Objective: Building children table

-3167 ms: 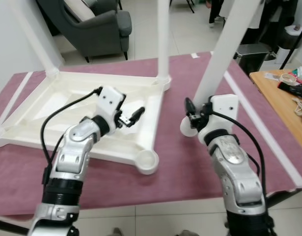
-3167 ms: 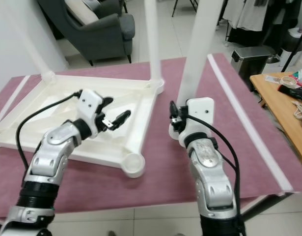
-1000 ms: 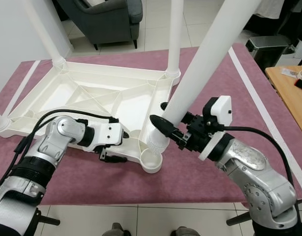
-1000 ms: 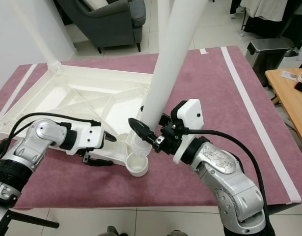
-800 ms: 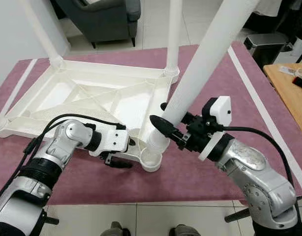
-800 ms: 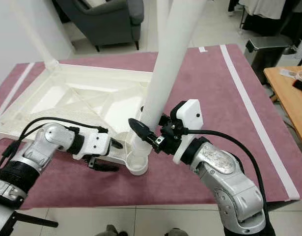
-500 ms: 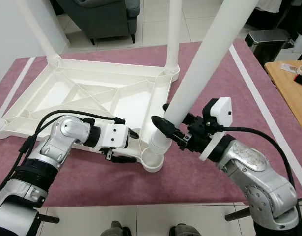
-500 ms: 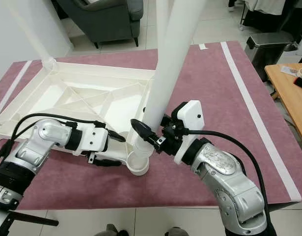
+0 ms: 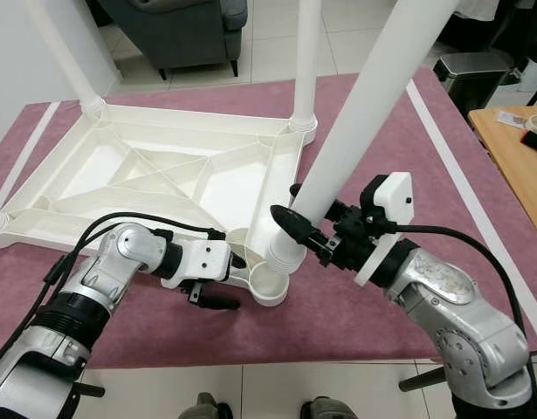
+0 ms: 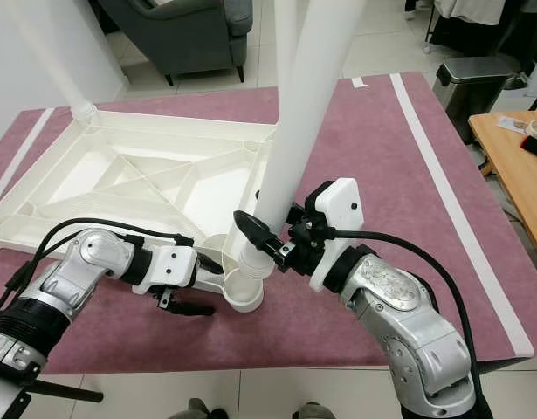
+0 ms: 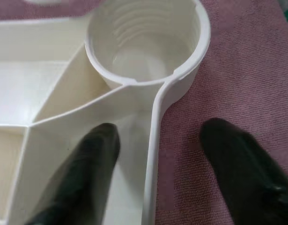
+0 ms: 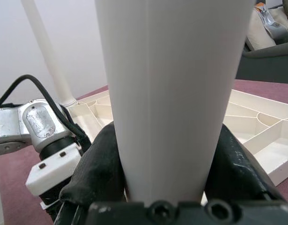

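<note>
A white plastic tabletop (image 9: 163, 175) lies upside down on a maroon mat (image 9: 373, 175). Upright white legs (image 9: 305, 61) stand in its far corners. My right gripper (image 9: 290, 205) is shut on another white leg (image 9: 355, 122), which tilts up and to the right. That leg's lower end sits just above the near right corner socket (image 9: 270, 286). In the right wrist view the leg (image 12: 172, 93) sits between both black fingers (image 12: 99, 173). My left gripper (image 9: 231, 281) is open and straddles the tabletop's near rim (image 11: 153, 140) just beside the socket (image 11: 148, 37), one finger inside and one on the mat.
A grey armchair (image 9: 181, 26) stands on the tiled floor behind the mat. At the right are a metal bin (image 9: 469, 70) and a wooden table (image 9: 521, 148) with small items. White tape stripes (image 9: 460, 166) run along the mat. The mat's front edge is close to me.
My right gripper carried the leg from the mat on the right over to the near corner socket. My left gripper moved from inside the tabletop to the near rim, then slid toward the socket.
</note>
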You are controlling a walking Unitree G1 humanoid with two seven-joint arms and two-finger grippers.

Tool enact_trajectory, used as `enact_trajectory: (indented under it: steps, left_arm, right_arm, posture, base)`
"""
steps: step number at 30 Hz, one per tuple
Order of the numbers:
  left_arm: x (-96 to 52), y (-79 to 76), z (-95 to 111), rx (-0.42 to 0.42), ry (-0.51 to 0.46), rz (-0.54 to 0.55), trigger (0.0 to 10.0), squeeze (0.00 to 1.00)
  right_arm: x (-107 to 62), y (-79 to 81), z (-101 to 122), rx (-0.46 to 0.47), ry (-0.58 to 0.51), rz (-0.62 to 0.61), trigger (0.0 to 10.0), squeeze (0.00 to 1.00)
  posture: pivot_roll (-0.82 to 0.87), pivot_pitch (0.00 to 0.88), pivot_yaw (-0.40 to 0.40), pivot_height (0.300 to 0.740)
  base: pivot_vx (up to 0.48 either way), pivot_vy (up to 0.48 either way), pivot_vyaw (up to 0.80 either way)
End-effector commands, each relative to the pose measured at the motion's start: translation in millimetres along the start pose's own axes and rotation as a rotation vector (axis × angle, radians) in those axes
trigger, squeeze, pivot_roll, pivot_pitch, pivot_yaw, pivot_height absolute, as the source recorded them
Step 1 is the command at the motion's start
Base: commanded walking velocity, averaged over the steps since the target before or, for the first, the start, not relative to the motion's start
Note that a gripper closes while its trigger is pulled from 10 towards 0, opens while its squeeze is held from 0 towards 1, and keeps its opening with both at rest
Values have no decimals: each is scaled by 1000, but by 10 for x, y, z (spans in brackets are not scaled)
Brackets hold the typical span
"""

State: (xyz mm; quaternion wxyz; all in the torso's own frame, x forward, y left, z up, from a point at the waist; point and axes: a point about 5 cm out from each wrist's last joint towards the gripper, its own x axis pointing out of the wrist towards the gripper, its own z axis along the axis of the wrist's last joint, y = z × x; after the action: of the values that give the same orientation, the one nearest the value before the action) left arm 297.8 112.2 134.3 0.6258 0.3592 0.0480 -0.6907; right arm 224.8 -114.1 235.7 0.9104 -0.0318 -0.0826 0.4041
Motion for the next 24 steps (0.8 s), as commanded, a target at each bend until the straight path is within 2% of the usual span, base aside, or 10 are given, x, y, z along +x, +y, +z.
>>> enact_trajectory:
  steps: [1, 2, 9, 13, 14, 18, 19, 20, 22, 24]
  left_arm:
    - [-7, 11, -78, -29, 35, 60, 2157, 0]
    - [-9, 30, -78, -39, 28, 73, 0, 0]
    - [-32, 106, -92, -67, 20, 118, 0, 0]
    - [-97, 234, -114, -66, 39, 200, 0, 0]
    - [-129, 278, -116, -63, 46, 226, 1490, 0]
    - [-149, 304, -116, -62, 49, 242, 1490, 0]
    - [-184, 352, -111, -66, 50, 270, 10000, 0]
    - [-184, 352, -111, -66, 50, 270, 10000, 0]
    - [-328, 508, -94, -74, 51, 342, 10000, 0]
    - [-351, 527, -98, -68, 59, 346, 10000, 0]
  right_arm:
    - [-4, 49, 38, -5, -14, 18, 10000, 0]
    - [-3, 50, 40, -5, -15, 18, 10000, 0]
    - [5, 52, 39, -5, -17, 18, 10000, 0]
    - [13, 56, 40, -4, -19, 20, 10000, 0]
    - [16, 57, 40, -5, -19, 21, 10000, 0]
    - [17, 57, 40, -5, -19, 22, 10000, 0]
    - [18, 57, 41, -5, -19, 22, 10000, 0]
    - [18, 57, 41, -5, -19, 22, 10000, 0]
    - [37, 64, 36, -11, -18, 26, 10000, 0]
    - [44, 67, 33, -17, -17, 28, 10000, 0]
  posture:
    - [-130, 111, 134, 740]
    - [-130, 111, 134, 740]
    - [-128, 106, 134, 740]
    - [-128, 104, 130, 740]
    - [-127, 104, 129, 740]
    - [-127, 104, 129, 740]
    - [-128, 103, 129, 740]
    - [-128, 103, 129, 740]
    - [-124, 103, 129, 740]
    - [-124, 103, 129, 740]
  base:
    - [0, 0, 0]
    - [0, 0, 0]
    - [0, 0, 0]
    - [0, 0, 0]
    - [0, 0, 0]
    - [0, 0, 0]
    - [0, 0, 0]
    - [0, 0, 0]
    - [0, 0, 0]
    - [0, 0, 0]
